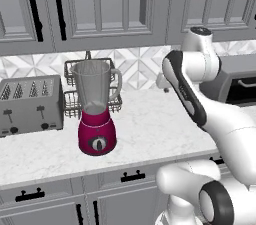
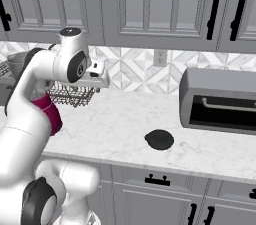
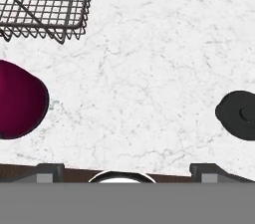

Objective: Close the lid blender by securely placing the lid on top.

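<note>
The lid, a flat black disc, lies alone on the marble counter near its front edge, well apart from the open-mouthed blender. It looks light, rigid and smooth; its low profile suggests pinching across the rim from above. The hand hovers high, fingertips spread wide and empty.

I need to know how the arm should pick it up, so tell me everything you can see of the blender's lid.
The lid is a small, flat, round black cap with a matte look and a low round knob at its centre. It lies flat on the white marble counter, near the front edge, apart from everything else: the blender stands well off to one side and the dark oven sits behind it. Only the counter touches it.
</note>
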Available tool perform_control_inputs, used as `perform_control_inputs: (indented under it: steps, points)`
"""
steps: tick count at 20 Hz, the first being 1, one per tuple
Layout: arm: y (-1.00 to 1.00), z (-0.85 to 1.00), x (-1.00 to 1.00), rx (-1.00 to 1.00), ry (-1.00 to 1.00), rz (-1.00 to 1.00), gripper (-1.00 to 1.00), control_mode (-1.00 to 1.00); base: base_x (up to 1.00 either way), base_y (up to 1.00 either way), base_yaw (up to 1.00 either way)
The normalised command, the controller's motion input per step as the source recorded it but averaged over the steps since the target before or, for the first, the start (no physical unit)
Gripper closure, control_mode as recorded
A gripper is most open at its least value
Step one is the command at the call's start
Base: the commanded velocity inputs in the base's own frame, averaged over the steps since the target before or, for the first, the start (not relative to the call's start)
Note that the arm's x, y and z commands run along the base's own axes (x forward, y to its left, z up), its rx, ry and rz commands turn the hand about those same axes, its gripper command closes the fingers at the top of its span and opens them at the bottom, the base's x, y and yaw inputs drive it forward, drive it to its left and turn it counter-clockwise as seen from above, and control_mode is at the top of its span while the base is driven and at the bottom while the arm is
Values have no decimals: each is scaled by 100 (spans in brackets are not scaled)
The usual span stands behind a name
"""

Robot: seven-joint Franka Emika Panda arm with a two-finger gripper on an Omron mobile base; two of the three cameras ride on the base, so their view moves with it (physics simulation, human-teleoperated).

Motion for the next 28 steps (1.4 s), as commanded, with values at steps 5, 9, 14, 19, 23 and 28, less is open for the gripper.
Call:
perform_control_inputs:
  steps: [5,9,14,19,23,28]
  points:
    - [-100,-75,-18,9,-1,0,-100,-100,0,0,0]
    - [-100,-63,3,0,13,-2,-100,-100,0,0,0]
    - [-90,-55,14,0,17,-3,-100,-100,0,0,0]
    - [-78,-39,6,0,7,-1,-100,-100,0,0,0]
    - [-51,-37,17,0,3,0,-100,-100,0,0,0]
    - [-23,-61,45,0,5,0,-100,-100,0,0,0]
